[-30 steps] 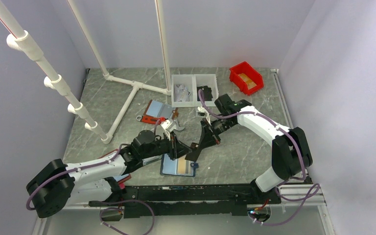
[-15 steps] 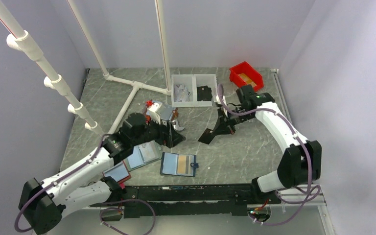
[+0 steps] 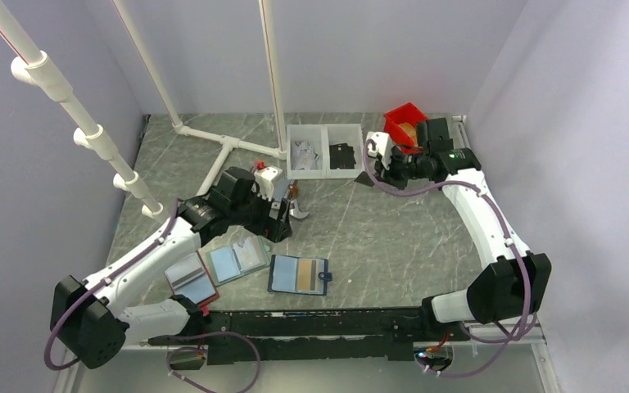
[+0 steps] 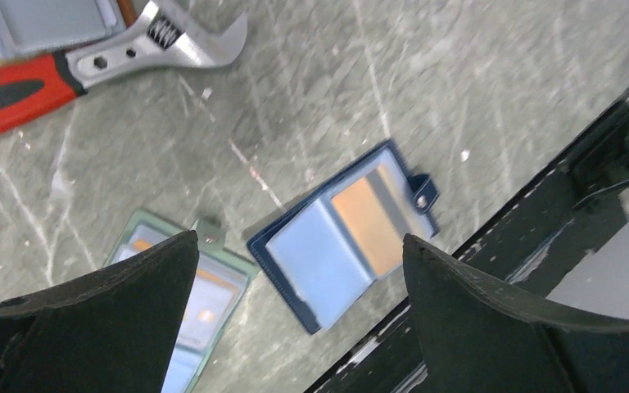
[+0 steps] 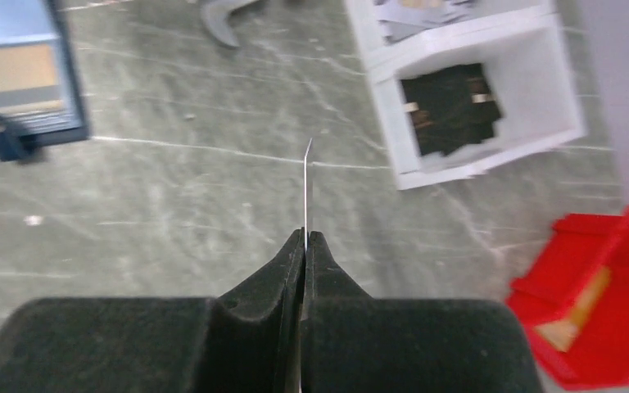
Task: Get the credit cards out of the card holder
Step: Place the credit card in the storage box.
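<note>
Left gripper (image 4: pixel 299 237) is spread wide, holding nothing. The card holder (image 4: pixel 305 264) lies open mid-frame between its fingers, tan card (image 4: pixel 364 225) inside. Right gripper (image 5: pixel 305 237) is pinched tight on a thin card (image 5: pixel 307 192), holder well off upper left.

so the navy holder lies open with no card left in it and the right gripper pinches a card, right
No: a tan card sits in the open card holder, as the left wrist view shows. The right gripper does pinch a thin card.
</note>
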`<state>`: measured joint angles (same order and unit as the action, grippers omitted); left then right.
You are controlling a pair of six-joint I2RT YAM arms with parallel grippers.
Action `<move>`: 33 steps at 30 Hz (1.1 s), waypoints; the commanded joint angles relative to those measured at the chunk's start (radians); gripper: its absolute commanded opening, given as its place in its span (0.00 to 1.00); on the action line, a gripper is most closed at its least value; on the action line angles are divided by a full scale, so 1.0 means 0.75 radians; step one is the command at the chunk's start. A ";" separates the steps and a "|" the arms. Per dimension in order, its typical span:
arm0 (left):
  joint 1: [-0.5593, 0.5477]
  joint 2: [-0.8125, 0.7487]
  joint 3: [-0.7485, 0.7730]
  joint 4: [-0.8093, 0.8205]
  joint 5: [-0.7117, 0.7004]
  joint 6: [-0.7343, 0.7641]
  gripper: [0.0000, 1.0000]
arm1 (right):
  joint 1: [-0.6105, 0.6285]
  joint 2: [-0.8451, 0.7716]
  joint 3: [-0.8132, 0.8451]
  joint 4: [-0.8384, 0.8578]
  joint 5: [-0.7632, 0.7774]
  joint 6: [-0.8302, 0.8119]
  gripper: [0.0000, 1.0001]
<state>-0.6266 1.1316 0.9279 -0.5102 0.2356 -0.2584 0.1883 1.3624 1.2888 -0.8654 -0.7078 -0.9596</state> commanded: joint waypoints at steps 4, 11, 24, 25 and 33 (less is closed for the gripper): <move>0.013 -0.064 -0.045 -0.183 -0.219 0.203 0.99 | -0.003 0.133 0.118 0.330 0.165 -0.121 0.00; 0.024 -0.225 -0.087 -0.146 -0.258 0.197 0.99 | 0.024 0.389 0.284 0.438 0.218 -0.169 0.00; 0.044 -0.213 -0.088 -0.140 -0.274 0.201 0.99 | 0.206 0.728 0.516 0.491 0.523 -0.303 0.00; 0.045 -0.214 -0.088 -0.140 -0.277 0.201 0.99 | 0.207 0.748 0.534 0.491 0.530 -0.299 0.00; 0.055 -0.216 -0.090 -0.136 -0.275 0.203 1.00 | 0.200 0.836 0.594 0.450 0.555 -0.225 0.00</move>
<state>-0.5938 0.9813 0.8585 -0.6331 0.0360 -0.1238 0.3470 1.9823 1.6840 -0.5354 -0.3149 -1.1572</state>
